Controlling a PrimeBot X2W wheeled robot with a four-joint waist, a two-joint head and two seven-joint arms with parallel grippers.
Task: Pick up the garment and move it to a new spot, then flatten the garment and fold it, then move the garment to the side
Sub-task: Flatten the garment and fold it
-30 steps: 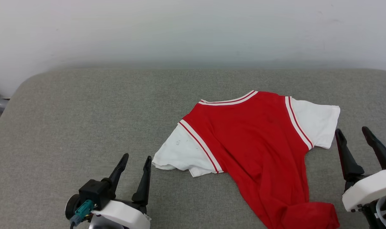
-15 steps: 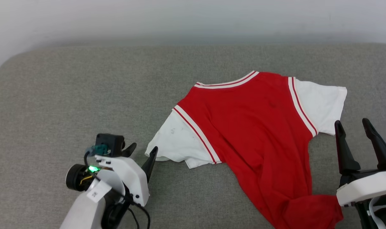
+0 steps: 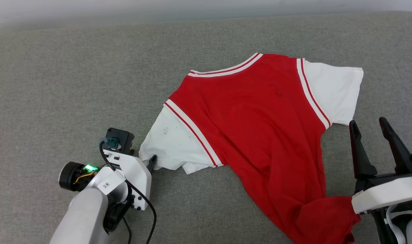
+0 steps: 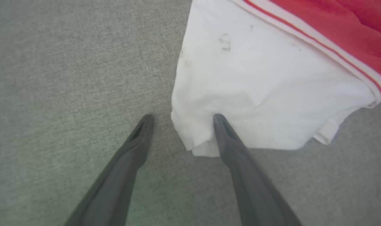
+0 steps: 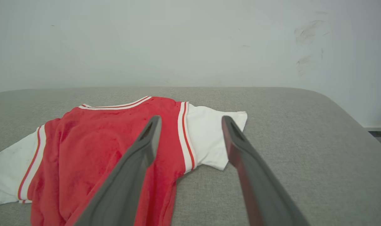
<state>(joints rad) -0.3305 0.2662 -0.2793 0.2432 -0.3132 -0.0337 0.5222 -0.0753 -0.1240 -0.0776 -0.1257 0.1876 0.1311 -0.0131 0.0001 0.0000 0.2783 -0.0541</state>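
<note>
Garment [image 3: 260, 118], single, with two white sleeves [image 3: 172, 142], lies on grey cushion [image 3: 73, 84]; left gripper [image 4: 181, 117] and right gripper [image 3: 367, 121] both spread.

The left gripper [image 4: 181, 117] no longer rests at the lower left with its fingers pointing up. Its arm now reaches forward with the wrist rolled over, and the fingers straddle the corner of the garment's [image 3: 253, 112] white sleeve [image 3: 172, 145], one over the cloth, the other over the grey cushion [image 3: 73, 84]. The head camera has tipped downward, so the whole scene sits higher and less wall [image 3: 56, 13] shows.
</note>
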